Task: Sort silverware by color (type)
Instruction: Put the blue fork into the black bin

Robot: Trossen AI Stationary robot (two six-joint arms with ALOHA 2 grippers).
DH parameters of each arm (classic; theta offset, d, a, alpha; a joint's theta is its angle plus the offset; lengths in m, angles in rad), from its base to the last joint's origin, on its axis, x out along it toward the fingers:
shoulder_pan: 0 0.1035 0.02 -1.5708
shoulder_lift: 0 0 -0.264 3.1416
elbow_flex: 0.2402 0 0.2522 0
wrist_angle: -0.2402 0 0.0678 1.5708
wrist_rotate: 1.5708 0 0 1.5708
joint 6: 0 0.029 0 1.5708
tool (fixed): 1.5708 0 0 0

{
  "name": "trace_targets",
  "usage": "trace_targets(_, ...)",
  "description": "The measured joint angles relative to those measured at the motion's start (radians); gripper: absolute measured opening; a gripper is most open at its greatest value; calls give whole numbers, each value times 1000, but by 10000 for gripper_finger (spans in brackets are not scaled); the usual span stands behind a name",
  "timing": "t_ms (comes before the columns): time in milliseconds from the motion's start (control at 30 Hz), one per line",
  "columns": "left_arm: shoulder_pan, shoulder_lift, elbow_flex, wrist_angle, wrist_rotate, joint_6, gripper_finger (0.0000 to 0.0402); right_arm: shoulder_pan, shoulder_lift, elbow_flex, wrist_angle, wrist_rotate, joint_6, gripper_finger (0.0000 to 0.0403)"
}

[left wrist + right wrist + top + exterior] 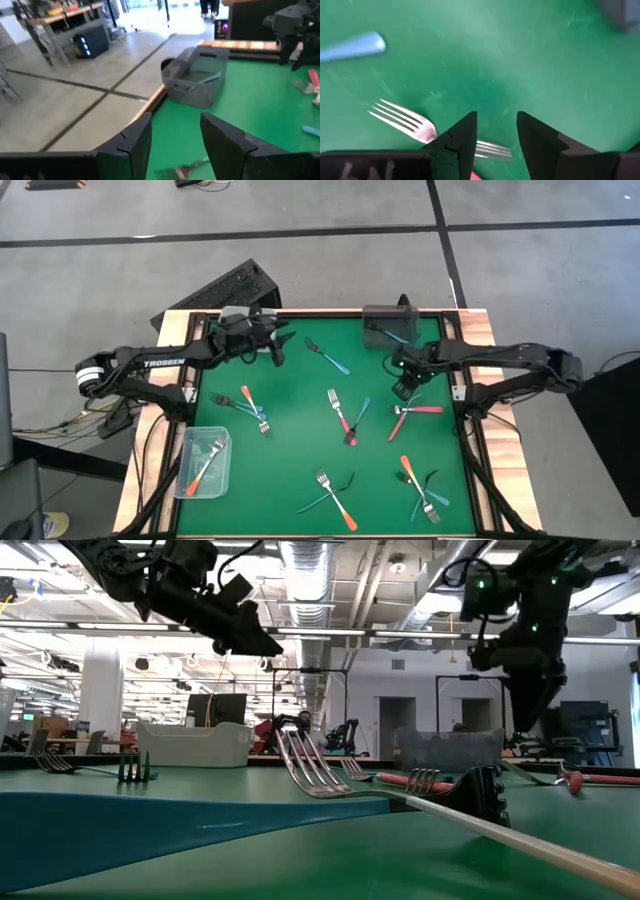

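Silverware lies scattered flat on the green mat (300,395): a blue fork (328,357) near the far edge, an orange and blue pair (252,405), a red and blue pair (345,415), red forks (410,412), and more near the front (335,498). My left gripper (280,348) hovers open above the mat's far left, pointing nearly level toward the dark grey bin (197,77). My right gripper (403,388) is open and points down just above two fork heads (405,120), touching nothing.
A clear bin (188,480) at the near left holds one orange fork (205,463). The dark grey bin (372,315) at the far edge holds a blue fork (388,335). A blue handle (352,47) lies near my right gripper. Black rails frame the mat.
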State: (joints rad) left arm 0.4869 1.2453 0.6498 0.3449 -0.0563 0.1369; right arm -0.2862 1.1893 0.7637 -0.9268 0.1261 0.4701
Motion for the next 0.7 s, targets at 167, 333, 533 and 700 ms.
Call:
trace_targets(167, -18, 0, 0, -39, -1, -23, 157, 22, 28, -53, 1, 0, 8, 164)
trace_targets(333, -54, 0, 0, -42, -1, -45, 157, 60, 24, -109, 4, -23, 47, 164)
trace_targets(533, -93, 0, 0, -42, -11, -55, 157, 96, 23, -158, 70, -23, 34, 164)
trace_targets(700, -125, 0, 0, -44, -56, -64, 157, 124, 20, -162, 69, -20, 37, 164)
